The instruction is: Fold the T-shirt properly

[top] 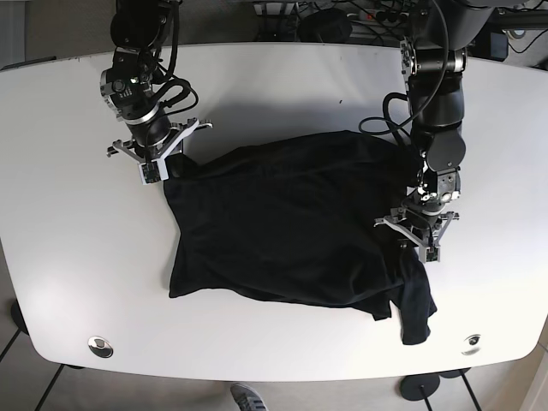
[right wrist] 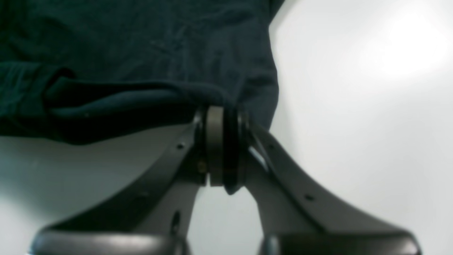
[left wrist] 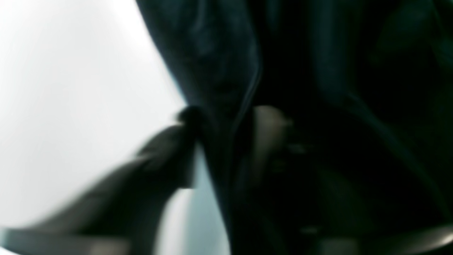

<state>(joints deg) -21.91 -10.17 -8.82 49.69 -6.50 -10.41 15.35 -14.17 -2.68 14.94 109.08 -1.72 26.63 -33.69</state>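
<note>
A dark T-shirt [top: 291,223] lies crumpled and spread across the middle of the white table [top: 282,77]. One sleeve trails toward the front right. At the shirt's far left corner, my right gripper [top: 161,174] is shut on the hem; the right wrist view shows the fingers [right wrist: 214,141] pressed together with the T-shirt [right wrist: 141,42] pinched between them [right wrist: 224,113]. My left gripper [top: 417,240] sits at the shirt's right edge. The left wrist view is blurred, with the dark T-shirt [left wrist: 336,71] hanging between the gripper's [left wrist: 228,118] two fingers and hiding most of one.
Both arm bases stand at the table's back edge, with cables [top: 342,17] behind them. Round metal fittings [top: 101,346] sit near the front corners. The table's curved front edge runs close below the shirt's sleeve [top: 417,317].
</note>
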